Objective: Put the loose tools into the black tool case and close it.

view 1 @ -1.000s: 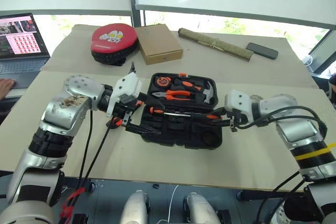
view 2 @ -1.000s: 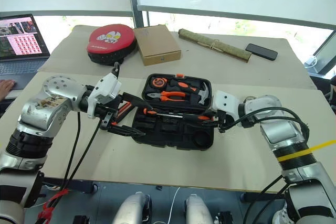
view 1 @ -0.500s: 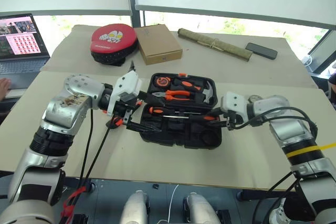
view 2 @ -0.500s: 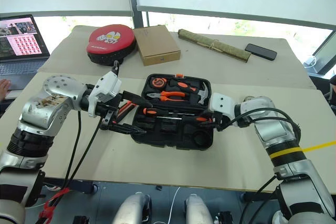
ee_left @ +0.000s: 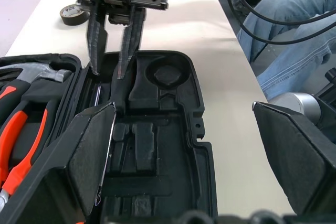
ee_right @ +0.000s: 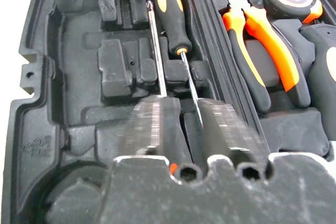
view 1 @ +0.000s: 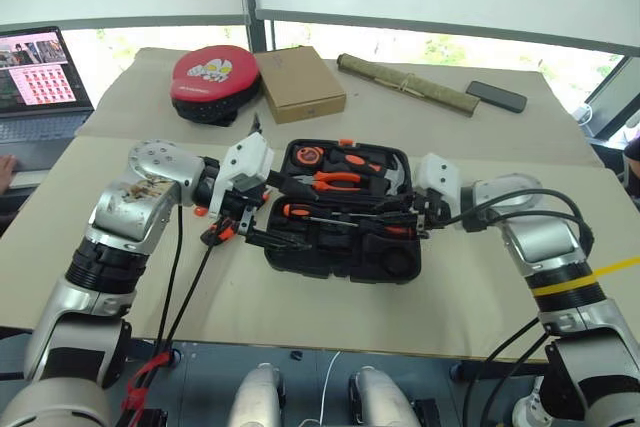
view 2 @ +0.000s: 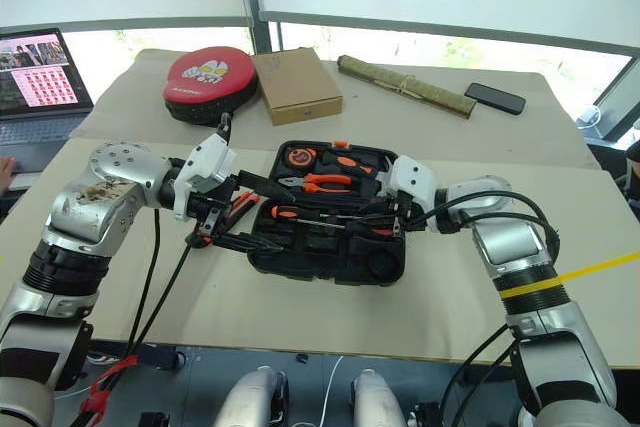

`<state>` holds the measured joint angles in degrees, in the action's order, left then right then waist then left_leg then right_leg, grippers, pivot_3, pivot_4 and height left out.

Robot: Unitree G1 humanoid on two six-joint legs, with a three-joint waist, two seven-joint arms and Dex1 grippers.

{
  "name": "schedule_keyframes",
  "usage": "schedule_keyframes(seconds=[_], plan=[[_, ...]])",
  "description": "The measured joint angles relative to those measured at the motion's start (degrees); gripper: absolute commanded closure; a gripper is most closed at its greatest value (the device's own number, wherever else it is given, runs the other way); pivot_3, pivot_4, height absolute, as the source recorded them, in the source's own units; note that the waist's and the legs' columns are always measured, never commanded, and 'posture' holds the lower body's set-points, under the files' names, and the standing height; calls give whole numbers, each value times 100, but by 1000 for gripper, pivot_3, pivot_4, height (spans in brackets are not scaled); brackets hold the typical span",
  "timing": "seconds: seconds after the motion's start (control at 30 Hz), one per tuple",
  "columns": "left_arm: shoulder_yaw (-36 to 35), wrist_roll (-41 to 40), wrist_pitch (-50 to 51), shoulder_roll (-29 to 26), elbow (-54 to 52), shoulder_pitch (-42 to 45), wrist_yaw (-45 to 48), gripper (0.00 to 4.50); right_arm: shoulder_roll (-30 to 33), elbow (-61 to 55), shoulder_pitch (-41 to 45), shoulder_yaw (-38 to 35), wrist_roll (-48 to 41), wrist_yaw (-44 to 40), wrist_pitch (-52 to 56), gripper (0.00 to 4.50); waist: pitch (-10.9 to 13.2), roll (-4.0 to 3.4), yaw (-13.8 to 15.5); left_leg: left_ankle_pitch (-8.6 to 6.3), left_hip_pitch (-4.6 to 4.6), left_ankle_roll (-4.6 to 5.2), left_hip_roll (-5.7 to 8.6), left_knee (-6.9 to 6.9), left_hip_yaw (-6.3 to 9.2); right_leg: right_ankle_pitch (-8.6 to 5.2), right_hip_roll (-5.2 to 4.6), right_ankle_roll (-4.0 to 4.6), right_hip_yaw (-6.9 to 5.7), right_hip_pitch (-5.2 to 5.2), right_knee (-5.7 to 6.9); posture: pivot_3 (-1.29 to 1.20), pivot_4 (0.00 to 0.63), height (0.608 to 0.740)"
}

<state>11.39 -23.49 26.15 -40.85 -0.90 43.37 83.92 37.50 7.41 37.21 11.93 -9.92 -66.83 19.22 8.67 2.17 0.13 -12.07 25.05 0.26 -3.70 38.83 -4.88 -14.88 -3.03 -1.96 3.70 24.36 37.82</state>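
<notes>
The black tool case (view 1: 330, 252) lies open mid-table. Two orange-and-black screwdrivers lie along the hinge side of its near half; one handle (ee_right: 170, 9) is plain, and the other's handle sits under my right gripper. My right gripper (view 1: 385, 222) reaches in from the case's right end, its fingers parted with a clear gap between them, just over the screwdriver shafts (ee_right: 157, 56). My left gripper (view 1: 268, 229) stands wide open at the case's left end, its pads (ee_left: 94, 150) on either side of the near half without touching. A small dark tape roll (ee_left: 68, 13) lies on the table beyond the right gripper.
Pliers (view 1: 335, 180), a hammer (view 1: 395, 179) and a tape measure (view 1: 312, 156) fill the far half. Behind the case stand a red-topped pad (view 1: 215, 75), a cardboard box (view 1: 302, 82), a rolled bundle (view 1: 405, 82) and a phone (view 1: 497, 96). A laptop (view 1: 35, 72) is far left.
My right gripper has moved left, further over the case's near half, and its fingers have parted. The left arm has kept still.
</notes>
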Motion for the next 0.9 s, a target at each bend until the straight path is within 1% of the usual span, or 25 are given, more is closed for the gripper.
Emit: schedule_keyframes(seconds=[0.13, 0.43, 0.57, 0.73, 0.9], plan=[[6, 84, -37, 37, 95, 62, 8, 0, -156, 176, 3, 147, 193, 146, -1, 4493, 0, 0, -8, 0, 0, 0, 0, 0, 0, 0, 0, 0, 0, 0, 1, 0, 150, 740], [7, 127, -148, 77, 176, 67, 49, 0, -179, 435, 267, 603, 837, 182, -327, 4493, 0, 0, -43, 0, -9, 0, -1, 0, 0, 0, 1, 0, 0, -4, 9, 0, 150, 740], [7, 145, -203, 76, 191, 69, 56, 0, -181, 366, 307, 782, 1093, 162, -449, 4493, -1, 0, -56, 0, -23, 0, -1, 0, 0, -1, 1, 1, 0, -13, 14, 0, 150, 740], [7, 190, -223, 77, 273, 69, 55, 0, -193, 94, 336, 886, 1208, 79, -279, 4493, -1, 0, -83, 0, -27, 0, -2, -2, 0, -2, 2, 3, 0, -13, 18, 0, 150, 740], [7, 217, -236, 86, 308, 68, 49, 0, -219, 96, 450, 932, 1302, 63, -220, 4493, -1, 1, -101, 0, -28, 0, -4, -3, 0, -3, 4, 6, 1, -10, 21, 0, 150, 740]])
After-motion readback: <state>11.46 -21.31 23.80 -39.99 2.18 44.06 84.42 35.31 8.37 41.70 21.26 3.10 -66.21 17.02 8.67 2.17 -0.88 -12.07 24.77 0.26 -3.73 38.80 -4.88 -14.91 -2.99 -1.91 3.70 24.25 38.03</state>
